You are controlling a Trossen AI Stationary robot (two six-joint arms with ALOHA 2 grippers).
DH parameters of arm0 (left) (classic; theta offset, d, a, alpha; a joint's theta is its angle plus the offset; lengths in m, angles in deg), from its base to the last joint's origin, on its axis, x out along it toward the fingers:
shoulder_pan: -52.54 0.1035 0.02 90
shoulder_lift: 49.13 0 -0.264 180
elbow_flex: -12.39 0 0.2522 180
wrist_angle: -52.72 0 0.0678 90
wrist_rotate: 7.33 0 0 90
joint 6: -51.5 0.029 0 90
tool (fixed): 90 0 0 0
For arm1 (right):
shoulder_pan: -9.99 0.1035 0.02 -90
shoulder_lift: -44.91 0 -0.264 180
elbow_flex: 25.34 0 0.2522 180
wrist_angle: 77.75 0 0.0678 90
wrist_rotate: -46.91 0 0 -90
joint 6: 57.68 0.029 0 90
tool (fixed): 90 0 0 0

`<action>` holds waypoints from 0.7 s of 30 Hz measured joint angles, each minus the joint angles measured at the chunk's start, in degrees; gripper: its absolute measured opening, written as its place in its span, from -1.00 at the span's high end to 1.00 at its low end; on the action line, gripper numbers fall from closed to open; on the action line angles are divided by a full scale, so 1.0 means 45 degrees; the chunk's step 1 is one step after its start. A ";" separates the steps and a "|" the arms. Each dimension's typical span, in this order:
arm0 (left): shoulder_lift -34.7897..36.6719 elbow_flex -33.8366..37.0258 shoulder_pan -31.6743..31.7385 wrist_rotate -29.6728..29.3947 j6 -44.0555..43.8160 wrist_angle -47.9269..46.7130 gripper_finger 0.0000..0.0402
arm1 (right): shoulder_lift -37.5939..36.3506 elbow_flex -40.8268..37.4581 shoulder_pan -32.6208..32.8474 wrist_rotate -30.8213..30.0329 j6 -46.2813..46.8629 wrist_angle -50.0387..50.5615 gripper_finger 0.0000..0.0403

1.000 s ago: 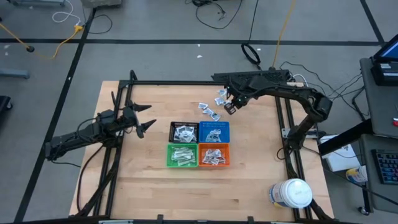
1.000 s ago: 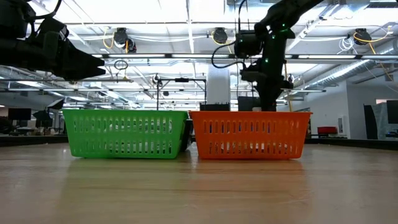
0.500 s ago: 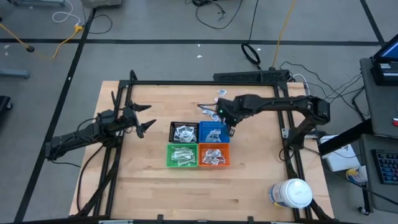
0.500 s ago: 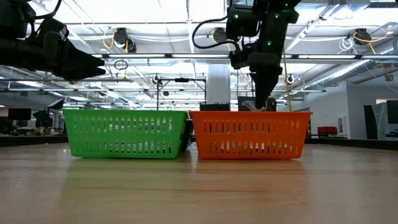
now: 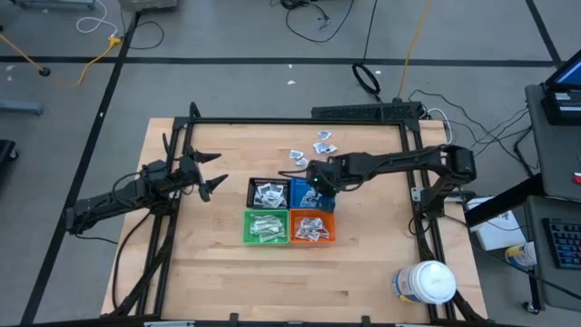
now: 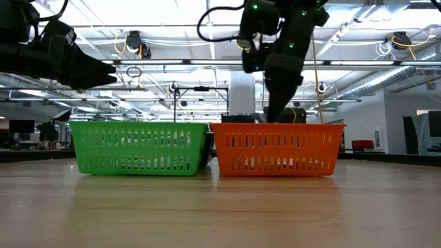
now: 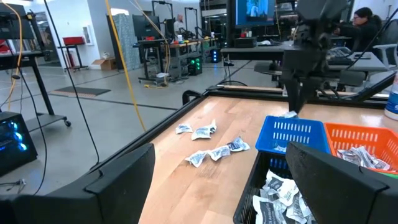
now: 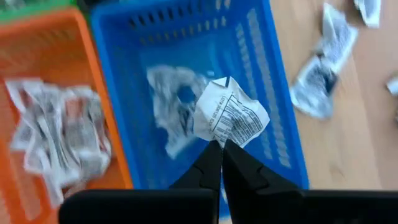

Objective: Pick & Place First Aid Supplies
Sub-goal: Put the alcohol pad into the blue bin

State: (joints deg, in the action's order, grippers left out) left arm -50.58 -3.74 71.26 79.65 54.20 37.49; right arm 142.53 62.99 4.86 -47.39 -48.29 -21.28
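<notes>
My right gripper (image 5: pixel 315 187) hangs over the blue bin (image 5: pixel 320 202), shut on a crumpled white packet with printed text (image 8: pixel 231 114). The blue bin holds other packets with bluish marks (image 8: pixel 177 106). The black bin (image 5: pixel 255 184), green bin (image 5: pixel 247 227) and orange bin (image 5: pixel 330 228) hold several packets each. A few loose packets (image 5: pixel 321 143) lie flat on the table beyond the bins; they also show in the left wrist view (image 7: pixel 215 151). My left gripper (image 5: pixel 215 183) waits open, left of the bins and above the table. My right gripper pinches the packet's lower edge (image 8: pixel 219 140) between its two fingertips (image 8: pixel 211 159), coming from above and pointing down. The packet is lifted clear and sits above the blue bin's floor, crumpled, its printed face showing.
A large white round jar (image 5: pixel 425 282) lies at the table's near right corner. A black frame rail (image 5: pixel 300 121) runs along the far edge and down both sides. Bare wood lies between the bins and the near edge.
My right gripper has gone from above the loose packets toward the table's near edge and left, and now stands over the blue bin.
</notes>
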 joint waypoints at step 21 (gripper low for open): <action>0.0000 -0.0004 0.0000 0.0004 -0.0001 0.0000 -0.82 | 0.1803 0.0000 0.0080 -0.0005 -0.0123 -0.1032 0.93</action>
State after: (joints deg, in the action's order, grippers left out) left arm -50.58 -3.76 71.26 79.67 54.20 37.49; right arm 150.65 62.99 5.22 -47.41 -48.85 -25.92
